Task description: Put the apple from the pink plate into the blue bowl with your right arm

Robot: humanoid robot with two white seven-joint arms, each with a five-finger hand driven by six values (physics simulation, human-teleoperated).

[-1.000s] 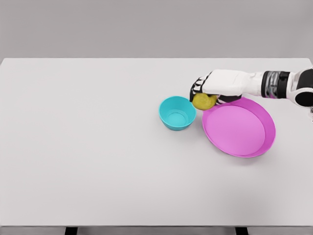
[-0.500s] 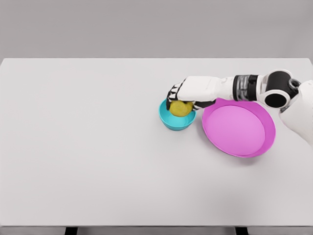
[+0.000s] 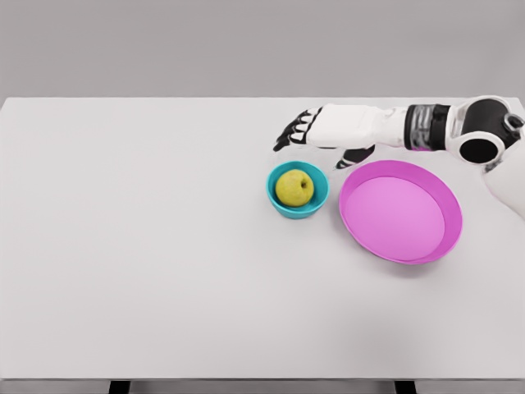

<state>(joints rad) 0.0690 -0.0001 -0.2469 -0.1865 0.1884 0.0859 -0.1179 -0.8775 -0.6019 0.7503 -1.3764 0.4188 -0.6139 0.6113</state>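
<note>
Right hand [image 3: 316,131]: fingers spread, holding nothing, above and behind the bowl [image 3: 280,199]. Bowl: contains apple [image 3: 294,187]. Plate [image 3: 400,212]: just right of bowl.

A simulated tabletop test scene rather than any lived-in room: a plain white table [image 3: 164,271] fills the view from 3 to 9 o'clock, a featureless grey backdrop [image 3: 246,45] spans 12 o'clock, and surfaces look flat, evenly lit and computer-rendered.
</note>
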